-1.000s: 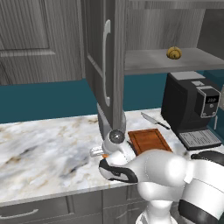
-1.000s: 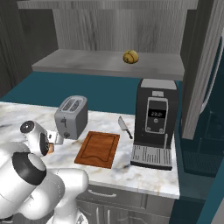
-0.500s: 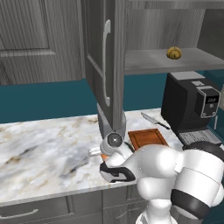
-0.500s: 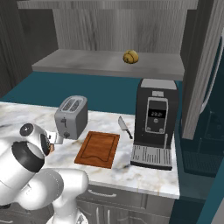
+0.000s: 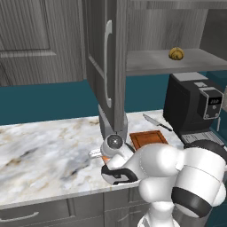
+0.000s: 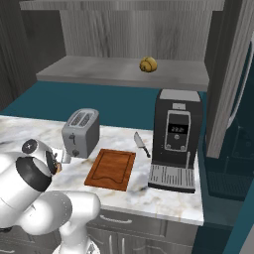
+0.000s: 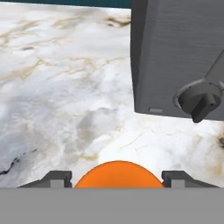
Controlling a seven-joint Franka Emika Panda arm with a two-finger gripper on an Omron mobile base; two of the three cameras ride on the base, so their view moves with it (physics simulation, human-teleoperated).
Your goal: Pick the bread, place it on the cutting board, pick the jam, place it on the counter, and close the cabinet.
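Between the jaws, the jam [image 7: 117,174] hangs above the counter [image 7: 65,96].

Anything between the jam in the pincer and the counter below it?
Nothing visible. The jam sits between the pincer fingertips over bare counter; the toaster stands off to one side, not underneath.

toaster [image 6: 79,132], knife [image 6: 141,144], coffee machine [image 6: 176,139]

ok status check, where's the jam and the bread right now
Gripper shut on jam, low over counter. Bread on cabinet shelf. Toaster close alongside.
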